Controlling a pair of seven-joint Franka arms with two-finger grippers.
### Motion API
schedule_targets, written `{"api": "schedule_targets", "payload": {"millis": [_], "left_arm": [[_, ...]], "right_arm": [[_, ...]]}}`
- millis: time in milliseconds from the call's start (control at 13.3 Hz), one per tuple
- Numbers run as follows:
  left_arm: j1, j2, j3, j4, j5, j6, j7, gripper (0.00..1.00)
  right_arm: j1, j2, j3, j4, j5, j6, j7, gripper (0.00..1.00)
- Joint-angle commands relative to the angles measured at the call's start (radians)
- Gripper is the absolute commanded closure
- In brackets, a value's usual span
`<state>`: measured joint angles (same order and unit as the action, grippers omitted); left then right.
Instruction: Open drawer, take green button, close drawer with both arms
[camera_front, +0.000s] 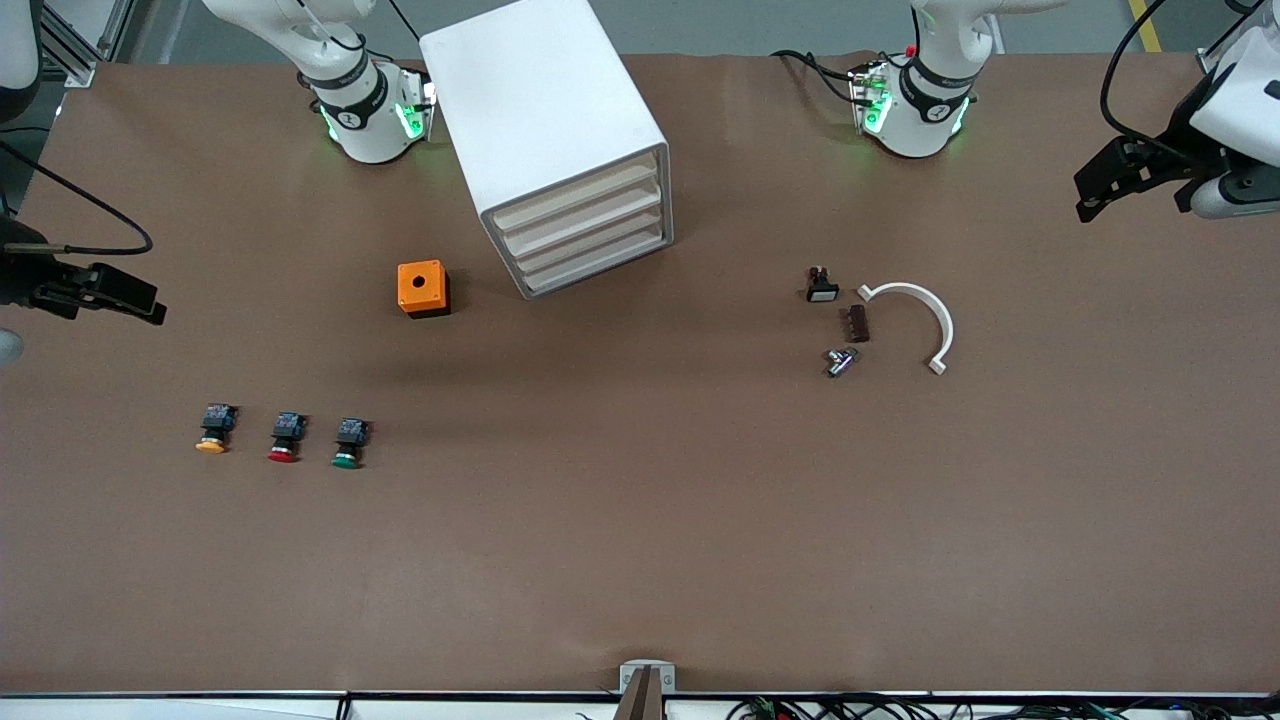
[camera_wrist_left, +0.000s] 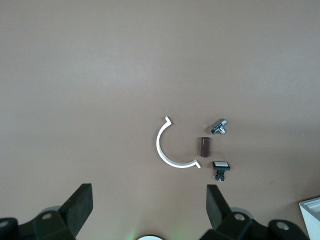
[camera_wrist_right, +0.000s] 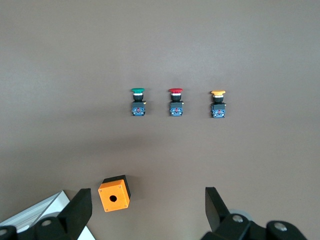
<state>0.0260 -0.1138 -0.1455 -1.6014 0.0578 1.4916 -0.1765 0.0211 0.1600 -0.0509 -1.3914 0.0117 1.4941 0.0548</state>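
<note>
green button (camera_front: 347, 444) untouched; both pincers raised, gaping.

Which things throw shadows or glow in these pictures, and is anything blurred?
Front view: soft shadows beside the cabinet and orange box; green lights glow on both arm bases. Left wrist view: the curved white piece looks sharp, the left gripper near the lens slightly soft. Right wrist view: even light, three buttons crisp.

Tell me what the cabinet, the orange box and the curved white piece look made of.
Cabinet: probably plastic or painted sheet, smooth matte white, with rounded edges and cream drawer fronts.
Orange box: likely plastic, evenly coloured and matte, with one round hole on top.
Curved white piece: seemingly thin plastic, a half ring with small end tabs.
</note>
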Motion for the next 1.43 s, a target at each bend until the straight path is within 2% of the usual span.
{"api": "schedule_targets", "payload": {"millis": [0,1352], "left_arm": [[0.011,-0.006,-0.003,0.008,-0.015,-0.002,0.023,0.0],[0.012,-0.003,-0.002,0.015,-0.016,-0.024,0.026,0.0]], "right_arm": [[-0.009,0.003,0.006,0.015,0.004,-0.014,-0.003,0.0],[-0.004,0.004,0.008,0.014,0.005,-0.014,-0.003,0.0]]}}
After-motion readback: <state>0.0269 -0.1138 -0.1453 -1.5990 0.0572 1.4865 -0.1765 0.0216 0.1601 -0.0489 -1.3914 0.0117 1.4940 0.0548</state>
